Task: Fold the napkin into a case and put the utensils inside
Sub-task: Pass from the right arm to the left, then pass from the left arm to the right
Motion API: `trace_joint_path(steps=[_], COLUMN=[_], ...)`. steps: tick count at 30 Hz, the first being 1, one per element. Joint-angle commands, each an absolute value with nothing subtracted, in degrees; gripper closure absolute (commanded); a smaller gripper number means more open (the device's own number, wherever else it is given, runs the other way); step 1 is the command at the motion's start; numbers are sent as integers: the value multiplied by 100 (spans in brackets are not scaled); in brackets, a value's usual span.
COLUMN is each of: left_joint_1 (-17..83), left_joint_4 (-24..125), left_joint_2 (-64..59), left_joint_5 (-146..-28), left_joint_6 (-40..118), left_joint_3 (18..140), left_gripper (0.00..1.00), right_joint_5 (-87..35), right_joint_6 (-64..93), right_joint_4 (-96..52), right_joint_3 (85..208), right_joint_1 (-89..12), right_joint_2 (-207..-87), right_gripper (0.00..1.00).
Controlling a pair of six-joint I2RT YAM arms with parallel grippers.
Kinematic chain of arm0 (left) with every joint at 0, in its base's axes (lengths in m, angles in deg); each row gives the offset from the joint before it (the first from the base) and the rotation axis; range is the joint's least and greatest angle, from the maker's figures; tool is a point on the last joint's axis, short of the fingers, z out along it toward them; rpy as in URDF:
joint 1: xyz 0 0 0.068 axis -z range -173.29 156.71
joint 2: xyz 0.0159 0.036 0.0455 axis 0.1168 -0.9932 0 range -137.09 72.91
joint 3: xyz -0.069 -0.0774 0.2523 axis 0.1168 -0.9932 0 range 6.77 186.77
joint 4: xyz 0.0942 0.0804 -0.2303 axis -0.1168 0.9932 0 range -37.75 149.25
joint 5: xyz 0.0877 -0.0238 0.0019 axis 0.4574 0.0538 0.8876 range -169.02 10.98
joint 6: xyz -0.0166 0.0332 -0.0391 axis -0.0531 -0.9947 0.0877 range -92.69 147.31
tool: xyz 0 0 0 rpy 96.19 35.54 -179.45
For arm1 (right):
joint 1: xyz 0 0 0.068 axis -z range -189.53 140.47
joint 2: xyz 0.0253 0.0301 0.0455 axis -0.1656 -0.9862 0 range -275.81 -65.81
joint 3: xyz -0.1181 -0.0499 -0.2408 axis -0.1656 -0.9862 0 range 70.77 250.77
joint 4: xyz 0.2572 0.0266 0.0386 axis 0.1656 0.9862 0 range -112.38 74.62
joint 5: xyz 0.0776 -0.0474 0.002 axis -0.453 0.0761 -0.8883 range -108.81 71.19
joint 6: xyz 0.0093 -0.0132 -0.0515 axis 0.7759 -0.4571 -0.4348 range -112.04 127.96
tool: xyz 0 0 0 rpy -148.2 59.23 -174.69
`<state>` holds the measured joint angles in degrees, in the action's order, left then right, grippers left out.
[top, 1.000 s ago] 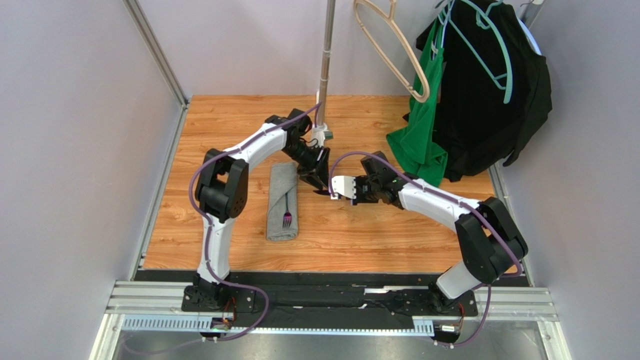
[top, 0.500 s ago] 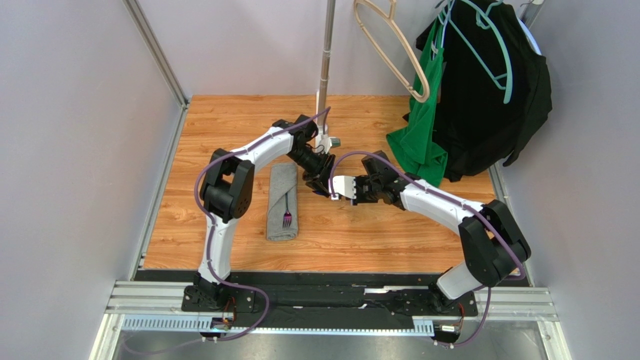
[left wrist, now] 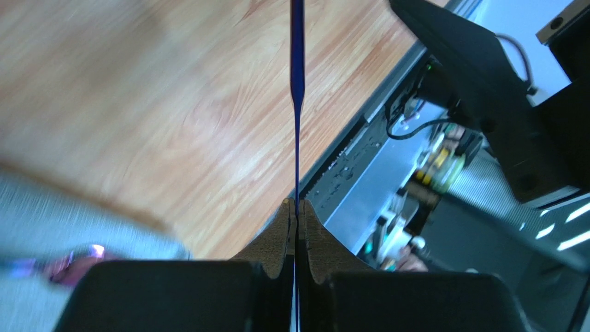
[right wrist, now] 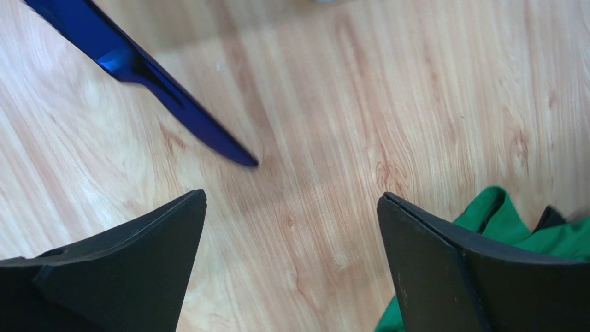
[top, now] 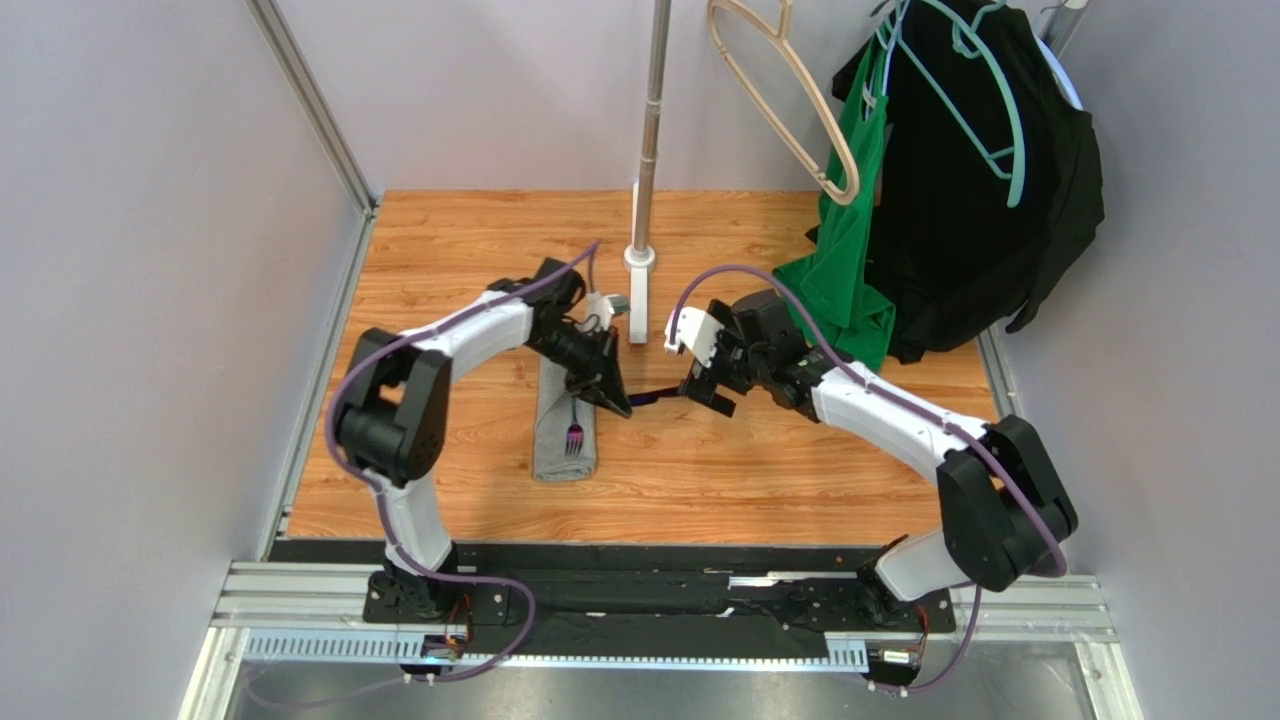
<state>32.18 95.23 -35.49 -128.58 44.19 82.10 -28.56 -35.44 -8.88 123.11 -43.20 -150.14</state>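
We see the left claw [top: 619, 399] clenched on the dark purple knife [top: 655, 396], holding it over the bench [top: 721, 465] just right of the case [top: 565, 453]. From the left wrist, the two fingers [left wrist: 277, 238] are pressed together with the knife [left wrist: 297, 62] nipped edge-on between their tips. The rest of it runs straight away from the claw over the wood grain.

The right claw [top: 706, 393] sits at the knife's other end, released and spread wide. From the right wrist, both fingers [right wrist: 131, 263] stand well apart with bare bench [right wrist: 346, 104] between them. The end of the knife [right wrist: 152, 76] lies beyond the left-hand fingertip and touches neither finger.

The case lies as a long, narrow grey strip on the left half of the bench, running front to back, and the left arm reaches across above its far end. The fork [top: 574, 437] rests on it with its tines toward the near end. We cannot tell whether its handle is tucked under a layer. In the left wrist view, cloth and fork are only a blur at the lower left.

A metal pole [top: 648, 150] stands at the far middle of the bench. At the far right hang a green garment [top: 842, 285] and a black garment [top: 977, 195], with a beige hanger [top: 781, 105] beside them. A corner of the green cloth [right wrist: 485, 221] shows by the right claw's right-hand finger
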Motion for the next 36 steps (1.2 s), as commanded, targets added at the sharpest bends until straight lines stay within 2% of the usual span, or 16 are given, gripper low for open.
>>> trace_joint_path(steps=[1, 4, 5, 7, 9, 11, 13, 18, 21, 23, 26, 28, 31, 32, 34, 36], left_joint_1=[2904, 2895, 2903, 2886, 2895, 2895, 2903, 2903, 2903, 2903, 2912, 2903, 2903, 2903, 2903, 2903], left_joint_4=[8522, 8100, 7707, 7144, 6571, 6395, 6254, 6455, 6298, 6236, 6087, 6025, 5885, 5849, 5832, 5840], left_joint_2=[-2195, -1185, -529, 177, 1048, 1767, 2226, 3168, 3415, 3432, 3450, 3485, 3538, 3538, 3564, 3643], left_joint_5=[-12816, -12456, -12203, -11947, -11639, -11254, -11076, -10610, -10583, -10653, -10750, -10794, -10838, -10864, -10917, -10847], left_joint_6=[5444, 6085, 6280, 7033, 7440, 7845, 8162, 8320, 8521, 8549, 8628, 8681, 8751, 8760, 8769, 8848], left_joint_3=[7341, 6629, 6418, 5689, 5145, 4879, 4518, 4333, 4228, 4184, 4114, 4113, 4087, 4078, 4078, 4034], left_gripper=[100, 100, 100, 100, 100, 100, 100, 100, 100, 100, 100, 100, 100, 100, 100, 100], right_joint_5=[-2655, -2337, -2712, -3912, -4853, -4834, -4984, -4712, -4509, -4456, -4491, -4508, -4614, -4666, -4798, -5025], right_joint_6=[-831, 1192, 2070, 2726, 4052, 5593, 6295, 7043, 7202, 7343, 7598, 7730, 7923, 8063, 8196, 8433], right_joint_4=[-1412, -748, 39, 424, -335, -1623, -2743, -3836, -4021, -4382, -4593, -4646, -4996, -5059, -5312, -5507], right_joint_3=[12605, 13358, 13657, 14371, 14155, 13759, 13248, 13055, 13002, 12922, 12983, 13036, 13115, 13168, 13203, 13256], right_joint_1=[-4310, -4223, -4162, -4064, -4082, -4099, -4213, -4793, -5083, -5206, -5216, -5216, -5216, -5190, -5163, -5102], right_joint_2=[-14527, -14613, -14875, -15105, -15072, -14940, -14834, -15000, -15097, -15194, -15405, -15510, -15739, -15878, -16028, -16266], right_gripper=[0, 0, 0, 0, 0, 0, 0, 17, 17, 21, 52, 63, 72, 87, 90, 87])
